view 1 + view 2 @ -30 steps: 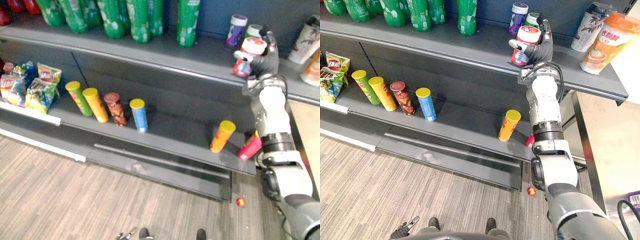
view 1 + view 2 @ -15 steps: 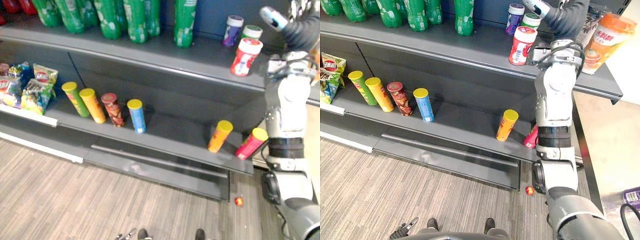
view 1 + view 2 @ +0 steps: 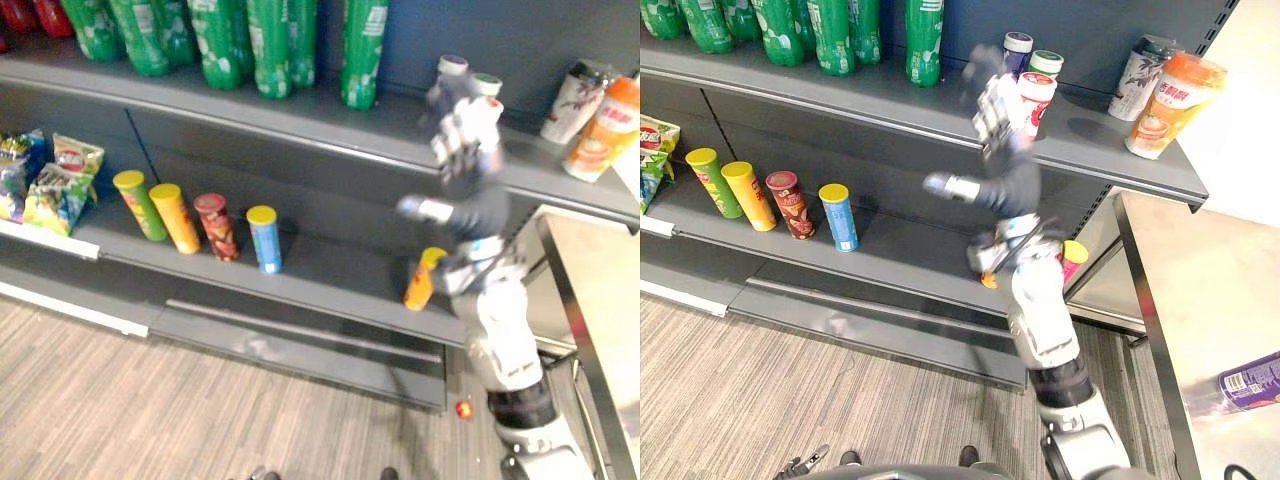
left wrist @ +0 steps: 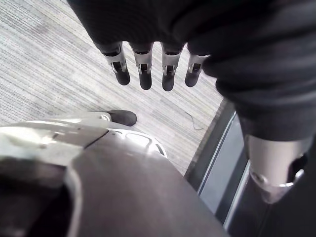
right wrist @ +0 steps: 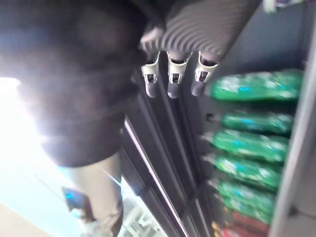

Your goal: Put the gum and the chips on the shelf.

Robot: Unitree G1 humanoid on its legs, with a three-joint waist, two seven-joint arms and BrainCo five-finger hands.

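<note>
The gum jar [image 3: 1038, 98], red with a white lid, stands on the upper shelf [image 3: 330, 125] beside a purple jar and a green-lidded jar. My right hand [image 3: 465, 150] is raised in front of that shelf, just left of the gum jar, open and empty. On the lower shelf [image 3: 330, 275] several chips cans stand in a row: green [image 3: 138, 203], yellow [image 3: 175, 216], dark red [image 3: 213, 226] and blue [image 3: 264, 238]. An orange can [image 3: 420, 285] leans further right, partly behind my arm, with a pink can [image 3: 1074, 252] beside it. My left hand [image 4: 143, 74] hangs open over the floor.
Green bottles [image 3: 270, 45] line the upper shelf's back, and two drink cups [image 3: 590, 115] stand at its right end. Snack bags [image 3: 55, 180] sit at the far left. A steel table [image 3: 1200, 300] with a purple bottle [image 3: 1250, 378] is at the right. A small red object [image 3: 463, 408] lies on the floor.
My right hand let go of the gum jar, which now stands on the upper shelf. The hand moved slightly up and left, empty. The camera has shifted to the right.
</note>
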